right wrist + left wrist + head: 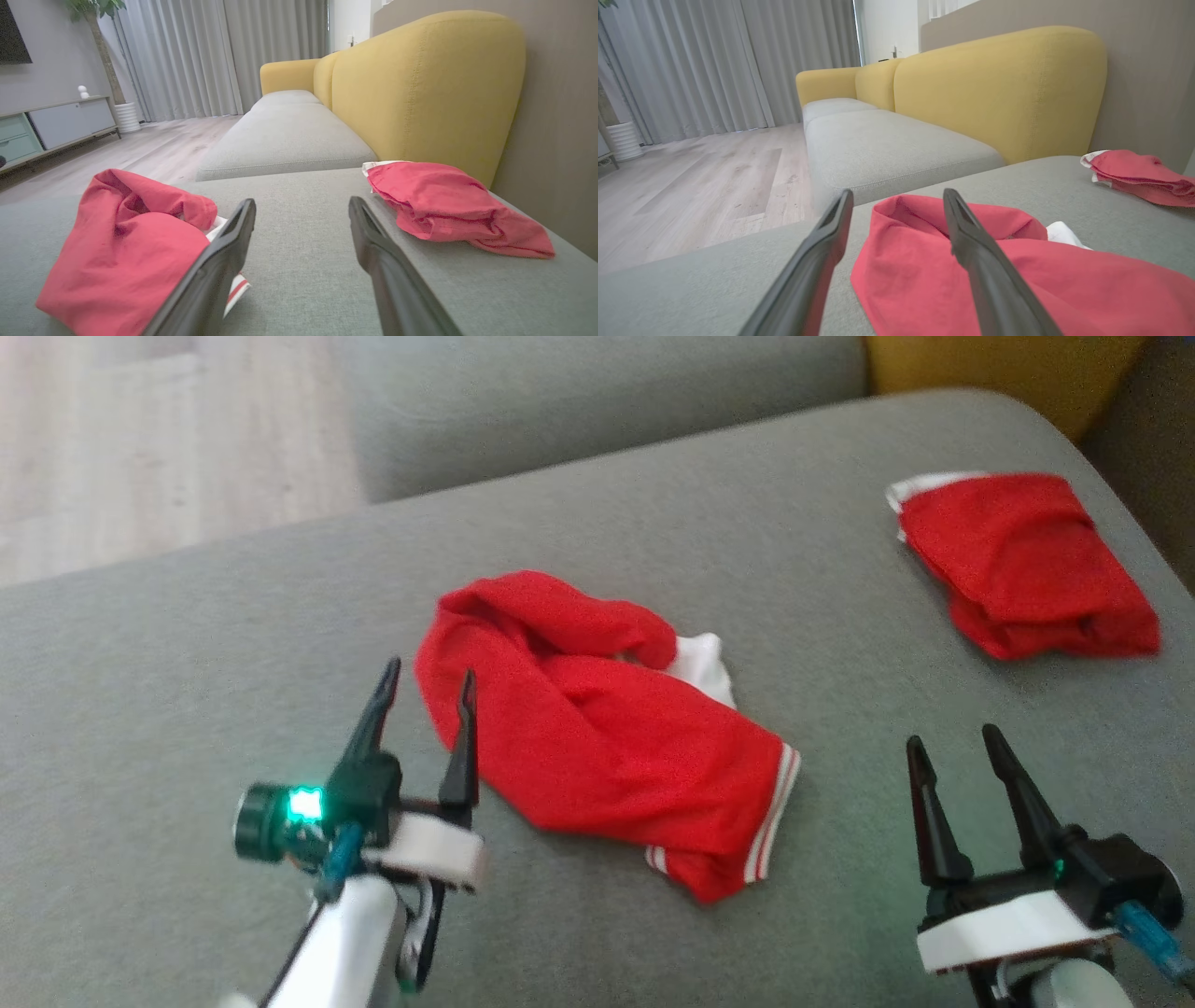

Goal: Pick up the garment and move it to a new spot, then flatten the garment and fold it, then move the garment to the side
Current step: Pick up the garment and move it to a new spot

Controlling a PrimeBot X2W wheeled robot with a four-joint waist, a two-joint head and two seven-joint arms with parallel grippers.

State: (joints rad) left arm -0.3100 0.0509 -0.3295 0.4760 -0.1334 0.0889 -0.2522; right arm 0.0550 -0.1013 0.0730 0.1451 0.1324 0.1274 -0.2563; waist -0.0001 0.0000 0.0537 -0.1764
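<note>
Grey sofa seat (233, 644) as work surface. Crumpled red garment (597, 737) mid-seat, bunched, white-striped hem at near end. Second red garment (1022, 565) folded, far right, well apart. Left gripper (429, 670) spread wide, empty, just beside bunched edge. Right gripper (952, 737) wide, empty, near hem. Likely step: flattening. Next: pinch opposite edges, draw apart.

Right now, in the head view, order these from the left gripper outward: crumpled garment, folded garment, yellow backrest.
From the left gripper:
1. Crumpled garment, right beside it, centre.
2. Folded garment, away on the far right.
3. Yellow backrest, beyond that, top right corner.
</note>
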